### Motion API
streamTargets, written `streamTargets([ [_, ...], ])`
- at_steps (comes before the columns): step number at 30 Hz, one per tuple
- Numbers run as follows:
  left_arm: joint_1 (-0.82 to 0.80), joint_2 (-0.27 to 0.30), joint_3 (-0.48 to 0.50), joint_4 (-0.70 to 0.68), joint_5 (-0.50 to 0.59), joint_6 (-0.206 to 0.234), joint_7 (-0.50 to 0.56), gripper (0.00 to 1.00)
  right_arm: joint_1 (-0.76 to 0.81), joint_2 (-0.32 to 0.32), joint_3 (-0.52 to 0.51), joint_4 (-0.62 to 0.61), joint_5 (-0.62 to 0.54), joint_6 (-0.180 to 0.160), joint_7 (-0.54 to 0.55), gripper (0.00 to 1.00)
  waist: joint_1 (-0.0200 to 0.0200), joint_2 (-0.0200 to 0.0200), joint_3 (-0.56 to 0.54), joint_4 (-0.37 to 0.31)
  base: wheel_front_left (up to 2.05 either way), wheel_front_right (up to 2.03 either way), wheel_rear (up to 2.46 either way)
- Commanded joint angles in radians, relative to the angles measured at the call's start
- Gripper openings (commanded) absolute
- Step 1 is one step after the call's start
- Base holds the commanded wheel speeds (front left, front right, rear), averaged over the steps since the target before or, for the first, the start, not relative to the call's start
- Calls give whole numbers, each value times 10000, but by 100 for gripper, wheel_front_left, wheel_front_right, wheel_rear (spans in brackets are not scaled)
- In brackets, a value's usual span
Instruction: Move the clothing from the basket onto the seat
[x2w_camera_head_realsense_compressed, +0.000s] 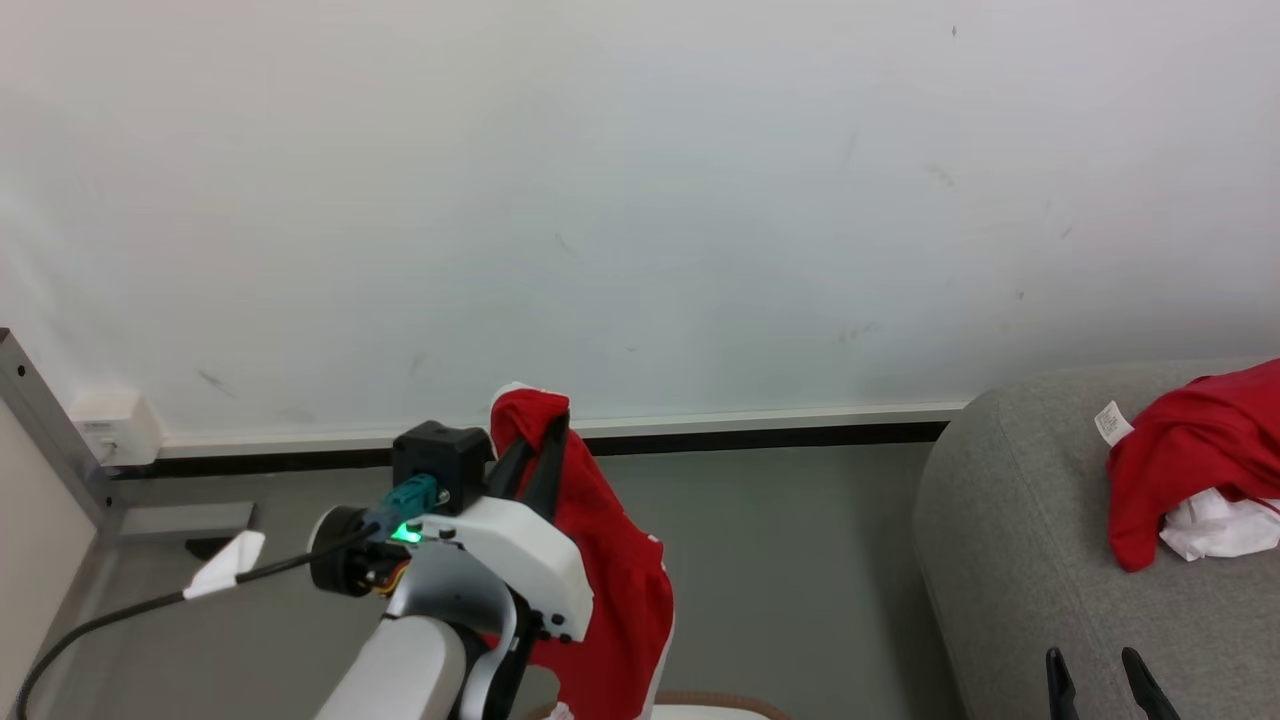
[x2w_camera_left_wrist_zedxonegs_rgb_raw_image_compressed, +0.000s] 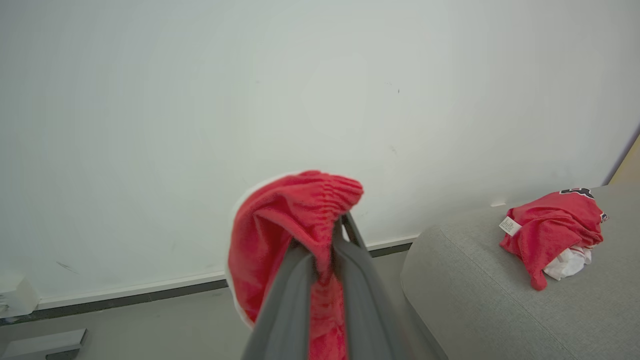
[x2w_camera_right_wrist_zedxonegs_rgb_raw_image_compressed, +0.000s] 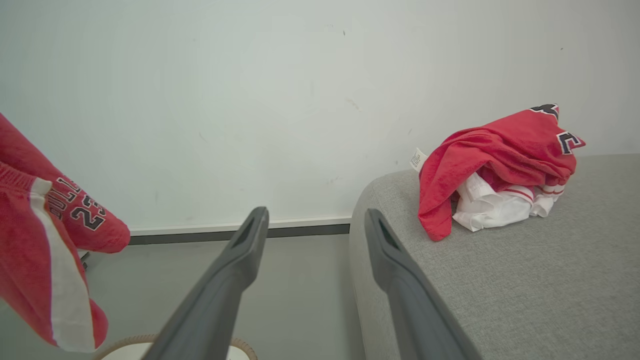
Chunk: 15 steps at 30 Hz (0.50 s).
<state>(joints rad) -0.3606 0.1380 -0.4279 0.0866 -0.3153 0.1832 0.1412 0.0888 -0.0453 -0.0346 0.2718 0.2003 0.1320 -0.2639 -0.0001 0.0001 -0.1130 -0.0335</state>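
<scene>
Up at the l. gripper (x2w_camera_head_realsense_compressed: 540, 440) the jaws pinch the clothing (x2w_camera_head_realsense_compressed: 612, 570) by a bunched edge. It hangs long axis vertical, lower end down by the basket (x2w_camera_head_realsense_compressed: 722, 700). I see the seat (x2w_camera_head_realsense_compressed: 1010, 520) off to the right, so the carry goes rightward. Nearer it, the r. gripper (x2w_camera_head_realsense_compressed: 1104, 668) is spread, empty. R. wrist view adds the white stripe (x2w_camera_right_wrist_zedxonegs_rgb_raw_image_compressed: 60, 280); l. wrist view shows the pinch.

Crumpled red-and-white clothing (x2w_camera_head_realsense_compressed: 1190, 450) lying on light grey seat (x2w_camera_head_realsense_compressed: 1010, 560); brown-rimmed basket (x2w_camera_right_wrist_zedxonegs_rgb_raw_image_compressed: 120, 345) standing on grey floor (x2w_camera_head_realsense_compressed: 800, 560) nearby.
</scene>
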Motion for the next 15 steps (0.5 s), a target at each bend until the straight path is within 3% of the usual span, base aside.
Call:
streamTargets([
  [1, -56, 94, 17, -89, 89, 14, 49, 0, 163, -60, 7, -27, -63, -26, 23, 100, 1, -1, 0, -17, 0, 0, 0],
  [10, 46, 134, -105, -505, 93, 101, 225, 0, 259, -56, 380, -209, -241, -26, 23, 100, 1, -1, 105, -22, 0, 0, 0],
  [15, 4, 145, -149, -572, 72, 141, 267, 0, 158, -43, 1917, -739, -719, -24, 23, 100, 1, -1, 138, 20, 0, 0, 0],
])
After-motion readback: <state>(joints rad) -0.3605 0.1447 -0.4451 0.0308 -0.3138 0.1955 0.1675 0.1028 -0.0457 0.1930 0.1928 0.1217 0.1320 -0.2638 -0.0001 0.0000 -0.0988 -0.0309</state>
